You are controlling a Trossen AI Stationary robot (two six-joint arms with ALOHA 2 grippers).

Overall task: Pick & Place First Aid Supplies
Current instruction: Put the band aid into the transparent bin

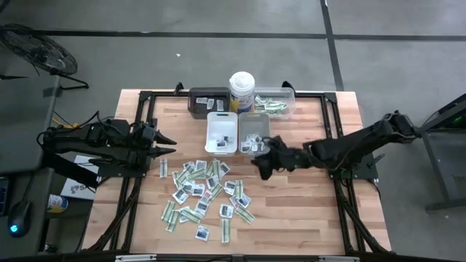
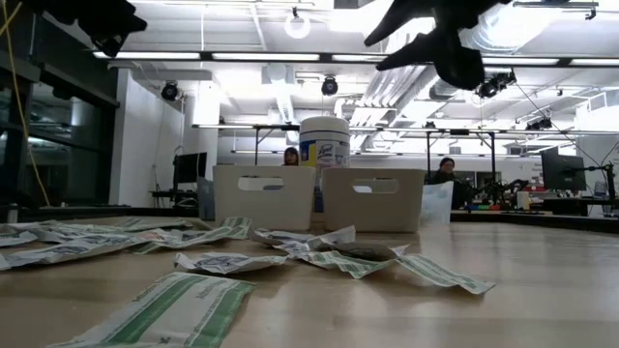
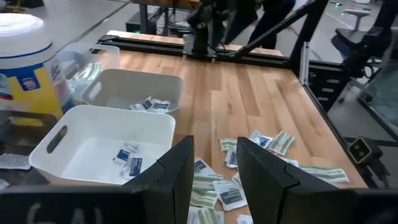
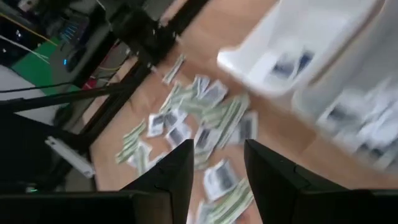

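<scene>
The first aid supplies (image 1: 204,193) lie scattered flat on the wooden table's middle: white sachets and green-and-white strips, seen too in the low view (image 2: 193,261). A few sachets lie in the white tray (image 3: 127,163) and the grey tray (image 3: 152,104). My right gripper (image 1: 261,166) hangs open in the air beside the grey tray (image 1: 253,135), just right of the pile, with nothing between its fingers (image 4: 217,152). My left gripper (image 1: 166,145) waits open at the table's left edge, above the table, empty (image 3: 214,146).
A tall white canister (image 1: 242,91) stands at the far edge between a dark tray (image 1: 207,102) and a clear tray (image 1: 275,102) holding green strips. The white tray (image 1: 222,135) sits beside the grey one. Bare wood lies right of the pile (image 1: 306,204). People sit in the room behind (image 2: 445,169).
</scene>
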